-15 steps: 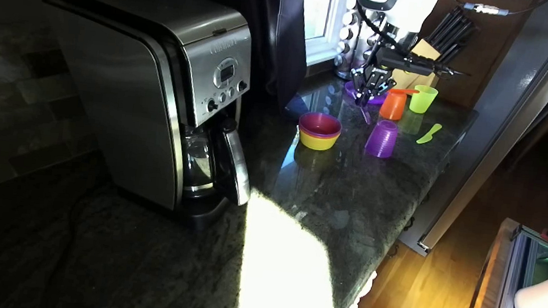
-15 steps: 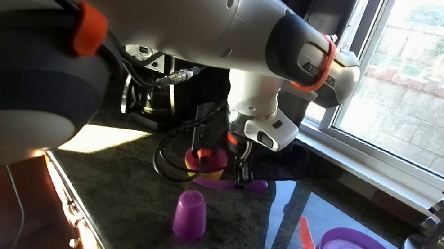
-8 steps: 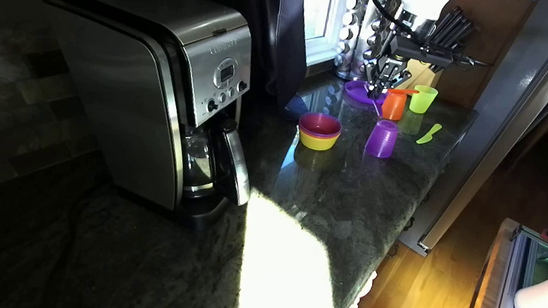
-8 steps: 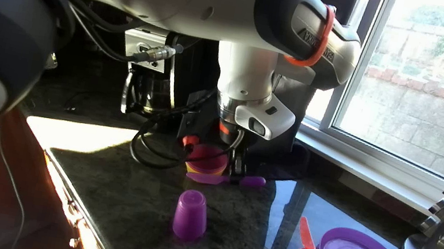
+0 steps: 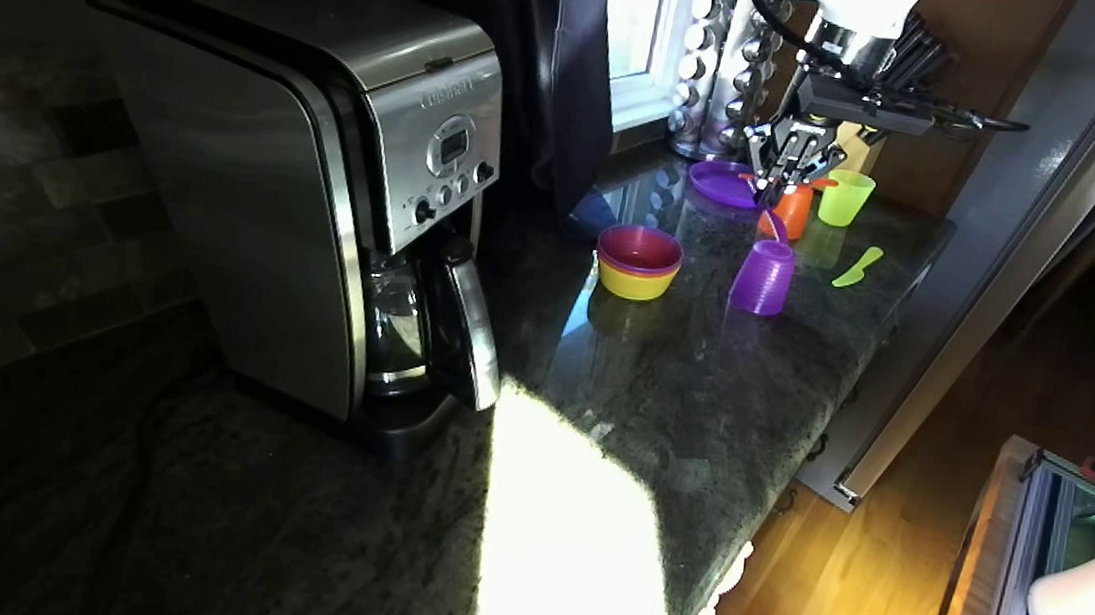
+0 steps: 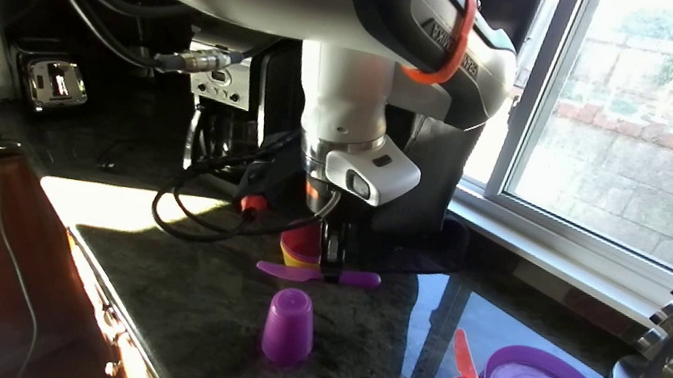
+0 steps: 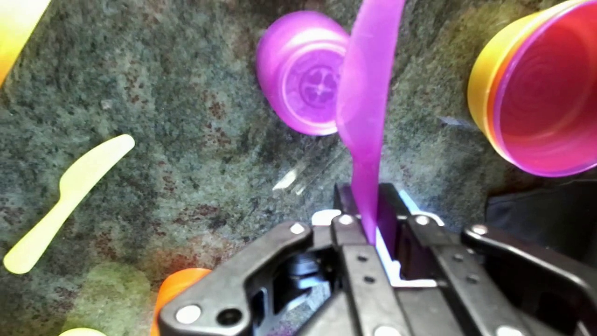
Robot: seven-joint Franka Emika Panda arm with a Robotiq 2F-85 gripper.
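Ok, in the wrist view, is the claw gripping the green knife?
No, the claw is closed on the purple knife, while the green knife lies apart on the counter.

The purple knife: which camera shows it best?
It's best in an exterior view, where the purple knife shows from end to end, with only the pincer crossing it. The wrist view shows it larger, but cuts off its far end. Its blade also appears in an exterior view, but small.
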